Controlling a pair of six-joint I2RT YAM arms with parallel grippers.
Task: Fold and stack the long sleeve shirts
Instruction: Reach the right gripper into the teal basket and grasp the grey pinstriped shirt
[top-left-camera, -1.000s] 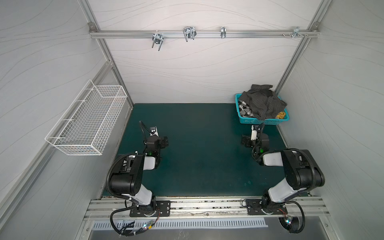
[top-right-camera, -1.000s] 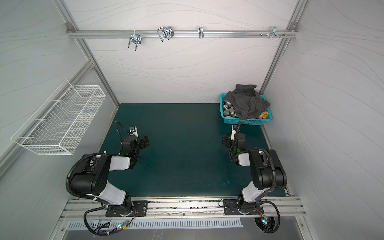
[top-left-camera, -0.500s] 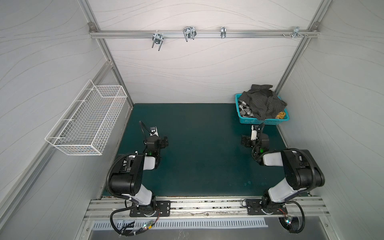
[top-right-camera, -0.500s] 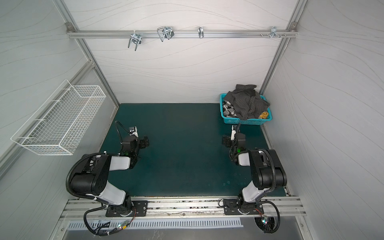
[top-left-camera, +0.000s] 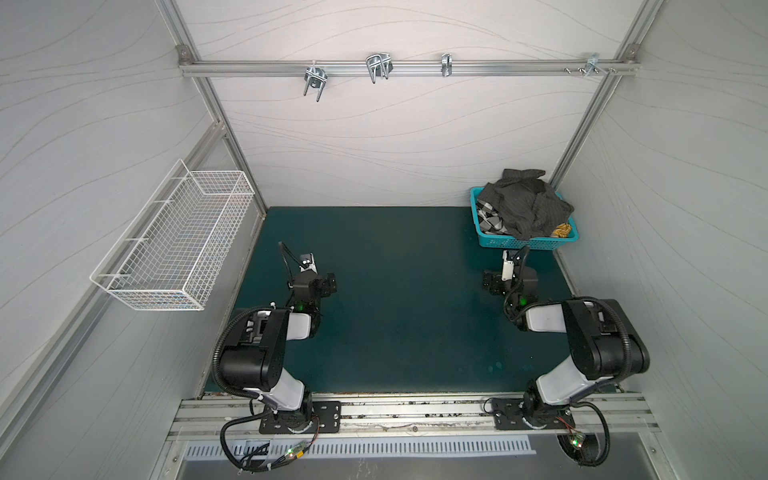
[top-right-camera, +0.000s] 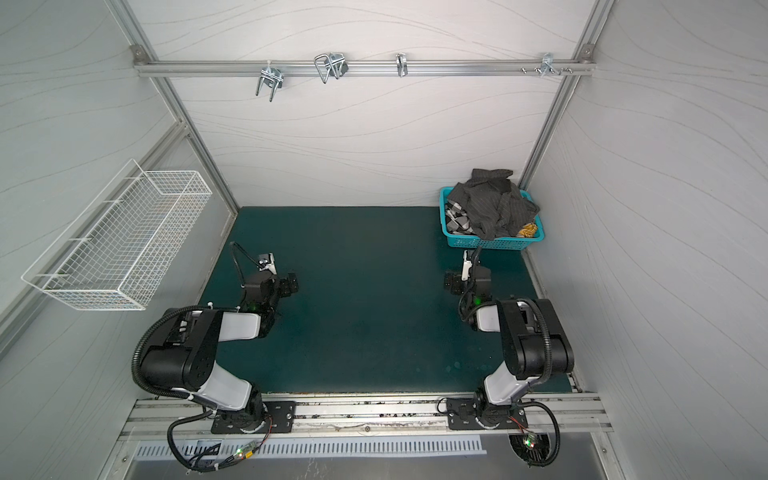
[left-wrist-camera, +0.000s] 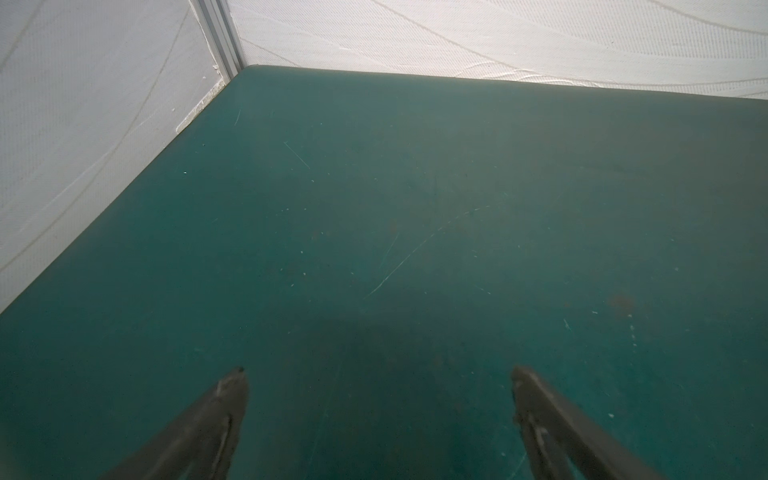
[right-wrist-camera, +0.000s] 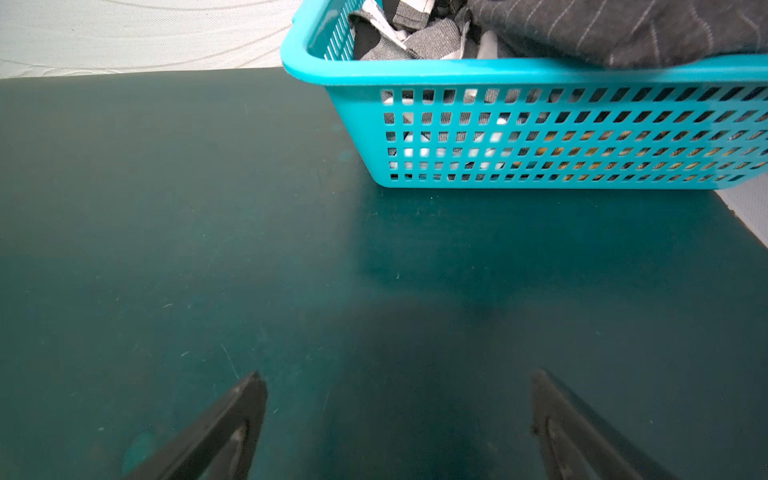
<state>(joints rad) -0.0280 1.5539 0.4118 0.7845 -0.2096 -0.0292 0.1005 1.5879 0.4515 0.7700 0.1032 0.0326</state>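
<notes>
While both of my arms sit low over the green mat (top-left-camera: 407, 316), my left gripper (left-wrist-camera: 378, 370) stands with its jaws spread wide and nothing between them, facing bare mat near a corner of the white walls (left-wrist-camera: 104, 104). My right gripper (right-wrist-camera: 397, 373) is spread just as wide and is also empty. It points at the teal basket (right-wrist-camera: 540, 137), near it but not touching. The long sleeve shirts (top-right-camera: 490, 208) all lie crumpled in that basket at the far right corner of the mat. The charcoal pinstriped shirt (top-left-camera: 525, 203) is heaped on top and spills over the near rim. The black-and-white checked shirt (top-left-camera: 489, 220) shows at the left end, and a bit of the mustard plaid shirt (top-left-camera: 562, 230) shows at the right end.
</notes>
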